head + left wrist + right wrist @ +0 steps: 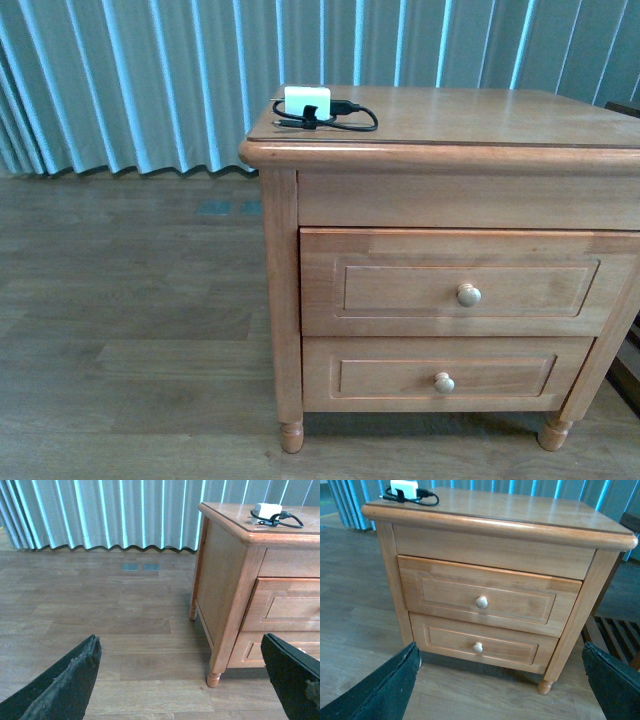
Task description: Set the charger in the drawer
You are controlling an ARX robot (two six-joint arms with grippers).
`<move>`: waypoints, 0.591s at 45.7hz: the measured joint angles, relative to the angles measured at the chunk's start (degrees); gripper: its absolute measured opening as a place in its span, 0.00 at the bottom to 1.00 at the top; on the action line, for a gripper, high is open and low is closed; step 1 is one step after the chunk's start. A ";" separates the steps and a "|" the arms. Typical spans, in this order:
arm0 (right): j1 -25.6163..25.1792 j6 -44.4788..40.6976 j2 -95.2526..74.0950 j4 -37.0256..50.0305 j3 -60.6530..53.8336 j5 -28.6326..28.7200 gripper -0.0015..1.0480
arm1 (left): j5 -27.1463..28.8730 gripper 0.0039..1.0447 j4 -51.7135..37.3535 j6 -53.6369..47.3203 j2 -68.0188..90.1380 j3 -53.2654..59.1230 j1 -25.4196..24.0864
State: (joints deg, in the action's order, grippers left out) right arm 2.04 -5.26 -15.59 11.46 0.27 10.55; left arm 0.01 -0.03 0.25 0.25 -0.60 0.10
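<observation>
The charger [307, 102], a small white block with a black cable coiled beside it, lies on the nightstand's top near its front left corner. It also shows in the left wrist view [268, 511] and the right wrist view [404, 488]. The upper drawer [455, 283] is shut, with a round pale knob [468, 295]; it shows in the right wrist view [485, 595] too. My left gripper [182, 680] is open and empty, low over the floor left of the nightstand. My right gripper [502, 680] is open and empty, in front of the drawers. Neither arm shows in the front view.
The nightstand [450, 150] stands on a wood floor [130, 330] before pale blue curtains [150, 70]. A shorter lower drawer [440, 375] with a smaller knob is shut. A dark slatted piece of furniture [615, 632] stands to the nightstand's right.
</observation>
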 joint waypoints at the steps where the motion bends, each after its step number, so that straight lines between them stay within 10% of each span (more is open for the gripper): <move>1: 0.87 -0.15 -2.23 1.57 0.00 -0.76 0.92 | 0.00 0.94 0.00 0.00 0.00 0.00 0.00; 27: 12.68 -1.11 -67.49 47.54 13.27 -16.15 0.92 | 0.00 0.94 0.00 0.00 0.00 0.00 0.00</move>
State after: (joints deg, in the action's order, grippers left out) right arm 14.72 -6.37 -83.09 59.00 13.54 -5.61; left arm 0.01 -0.03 0.25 0.25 -0.60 0.10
